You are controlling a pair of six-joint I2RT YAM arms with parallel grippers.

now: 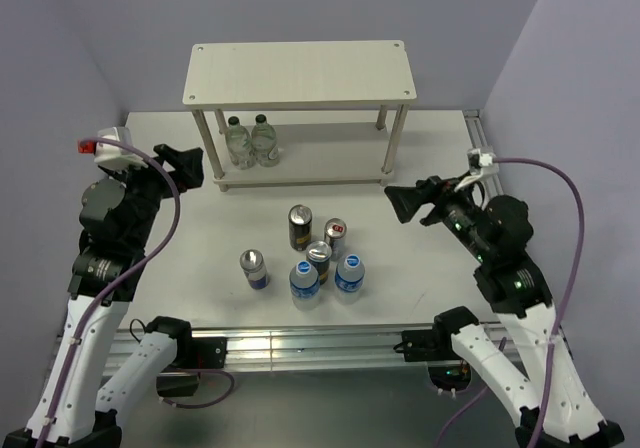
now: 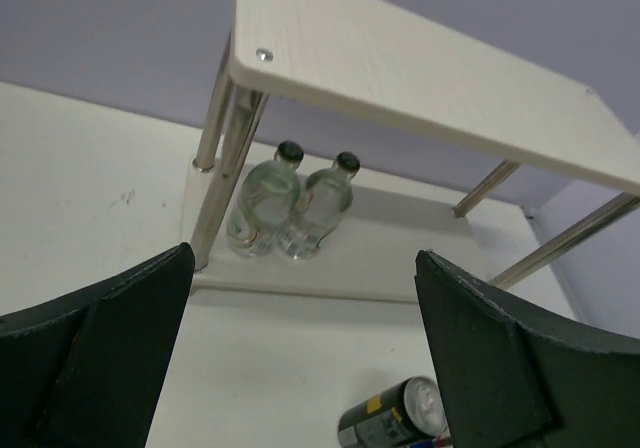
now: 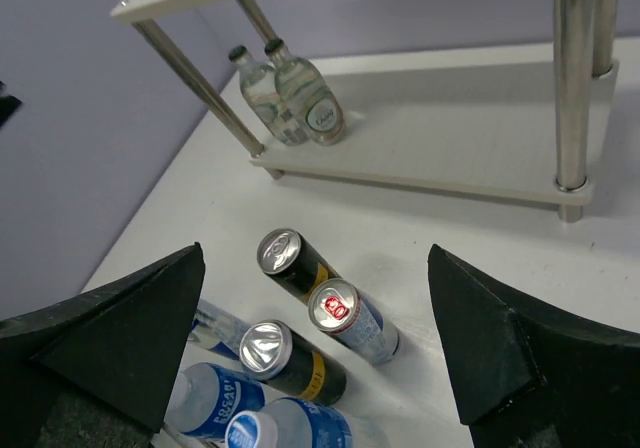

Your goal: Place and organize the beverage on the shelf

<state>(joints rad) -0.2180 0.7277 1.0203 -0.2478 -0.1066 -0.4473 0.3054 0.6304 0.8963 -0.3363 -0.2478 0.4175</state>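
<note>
The six drinks stand grouped on the white table in front of the shelf (image 1: 300,73). They are two black cans (image 1: 300,226) (image 1: 318,260), a red-topped silver can (image 1: 335,236), a blue silver can (image 1: 254,268) and two blue-capped water bottles (image 1: 305,283) (image 1: 349,273). My left gripper (image 1: 190,163) is open and empty, left of the shelf's front left post. My right gripper (image 1: 405,203) is open and empty, right of the cluster. The right wrist view shows a black can (image 3: 295,263), the red-topped can (image 3: 350,318) and a water bottle (image 3: 215,398) between its open fingers (image 3: 150,338).
Two small clear labelled bottles (image 1: 250,140) stand at the left end of the shelf's lower board (image 1: 330,163), also seen in the left wrist view (image 2: 295,208). Thin posts (image 1: 397,138) hold the top board. Greyish-purple walls close in at the back and the sides.
</note>
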